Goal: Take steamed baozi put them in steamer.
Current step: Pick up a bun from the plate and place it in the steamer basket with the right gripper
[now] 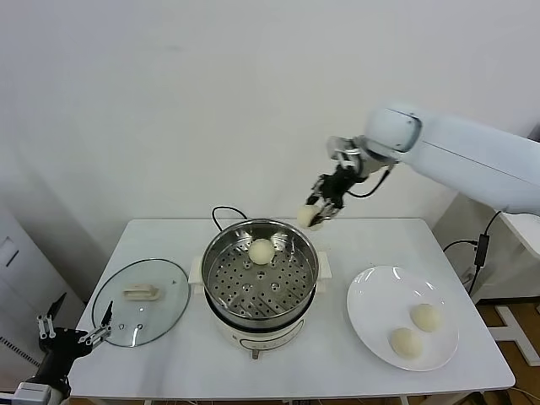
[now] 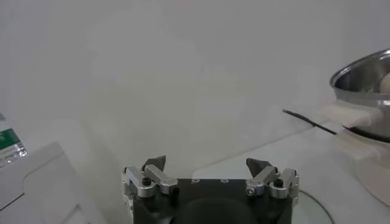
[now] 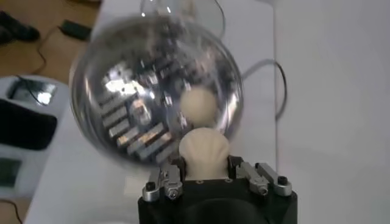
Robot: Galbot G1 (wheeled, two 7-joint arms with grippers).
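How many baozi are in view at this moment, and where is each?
4. One baozi lies in the steamer; one baozi is held by the right gripper above its rim; two, and, sit on the plate.

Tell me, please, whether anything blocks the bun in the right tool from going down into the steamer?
Nothing visible does. The right tool holds a baozi above the far right rim of the steamer. The glass lid lies off to the side on the table. One bun already sits inside, leaving bare perforated floor.

The steamer [image 1: 260, 283] stood mid-frame with one baozi [image 1: 261, 251] inside (toward its rear), lid [image 1: 141, 302] lower left, plate [image 1: 371, 291] lower right bearing two
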